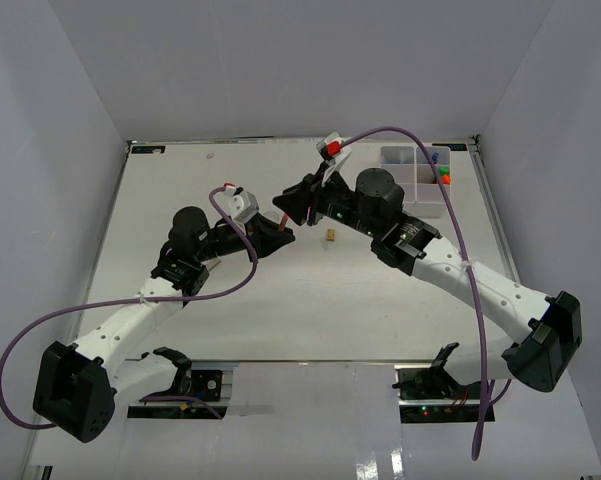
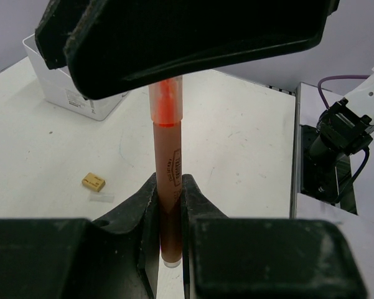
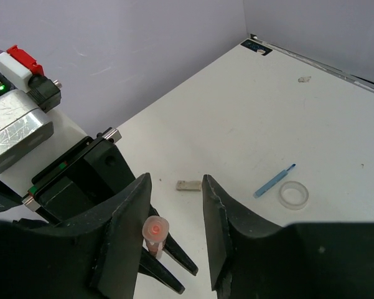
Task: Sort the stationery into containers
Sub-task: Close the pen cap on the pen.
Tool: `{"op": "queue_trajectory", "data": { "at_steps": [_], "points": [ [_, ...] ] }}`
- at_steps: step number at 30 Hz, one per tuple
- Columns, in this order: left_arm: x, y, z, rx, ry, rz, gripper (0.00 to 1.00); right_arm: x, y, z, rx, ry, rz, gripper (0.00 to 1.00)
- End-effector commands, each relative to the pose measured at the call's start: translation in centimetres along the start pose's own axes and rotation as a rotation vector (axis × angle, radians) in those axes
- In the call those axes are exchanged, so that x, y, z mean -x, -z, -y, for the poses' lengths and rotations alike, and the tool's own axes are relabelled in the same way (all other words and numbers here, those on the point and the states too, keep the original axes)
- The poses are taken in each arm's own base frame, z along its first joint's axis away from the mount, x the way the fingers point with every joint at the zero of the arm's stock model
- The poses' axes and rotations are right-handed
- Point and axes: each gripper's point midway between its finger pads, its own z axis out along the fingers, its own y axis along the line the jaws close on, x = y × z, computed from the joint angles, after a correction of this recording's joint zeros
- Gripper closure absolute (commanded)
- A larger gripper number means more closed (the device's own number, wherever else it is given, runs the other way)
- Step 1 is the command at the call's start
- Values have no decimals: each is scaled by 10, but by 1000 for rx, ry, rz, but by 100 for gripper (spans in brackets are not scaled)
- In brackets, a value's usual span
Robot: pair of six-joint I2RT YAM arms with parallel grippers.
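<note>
Left claw (image 2: 170, 190): you are pinching the orange-red-capped dark marker (image 2: 167, 146) in mid-air | right claw (image 3: 174, 196): jaws spread, straddling its end | white compartmented plastic box (image 1: 420, 198): holding a few pieces | small tan block (image 1: 332, 236), clear tape ring (image 3: 294, 194), thin blue pen (image 3: 274, 181): lying unsorted, so I judge much is remaining.

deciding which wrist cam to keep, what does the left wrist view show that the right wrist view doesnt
Only the left wrist view: the marker seen side-on along its length, a white organiser box, a tan block, and part of the right arm.
Only the right wrist view: a grey block, a thin blue pen and a clear tape ring.
Both: the marker, clamped in the left tool, with the right tool open around its orange-red end.
</note>
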Motion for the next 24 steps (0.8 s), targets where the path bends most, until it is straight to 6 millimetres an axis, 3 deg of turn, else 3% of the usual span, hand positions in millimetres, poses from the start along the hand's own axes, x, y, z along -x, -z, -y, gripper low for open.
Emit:
{"op": "queue_trajectory", "data": {
  "at_steps": [1, 3, 6, 12, 18, 24],
  "points": [
    [19, 0, 5, -13, -45, 37, 100, 22, 0, -9, 18, 19, 53, 58],
    [18, 0, 5, -15, -44, 35, 100, 20, -1, -9, 20, 19, 48, 62],
    [19, 0, 5, -15, -50, 37, 100, 15, -2, -7, 15, 15, 28, 78],
    [28, 1, 7, -19, -86, 67, 100, 0, -2, -4, 8, 7, -16, 92],
    [49, 1, 9, -25, -146, 123, 100, -25, -1, 0, 1, -7, -87, 92],
    [83, 2, 14, -33, -227, 186, 100, -51, 0, 7, -20, -19, -172, 92]
  ]
}}
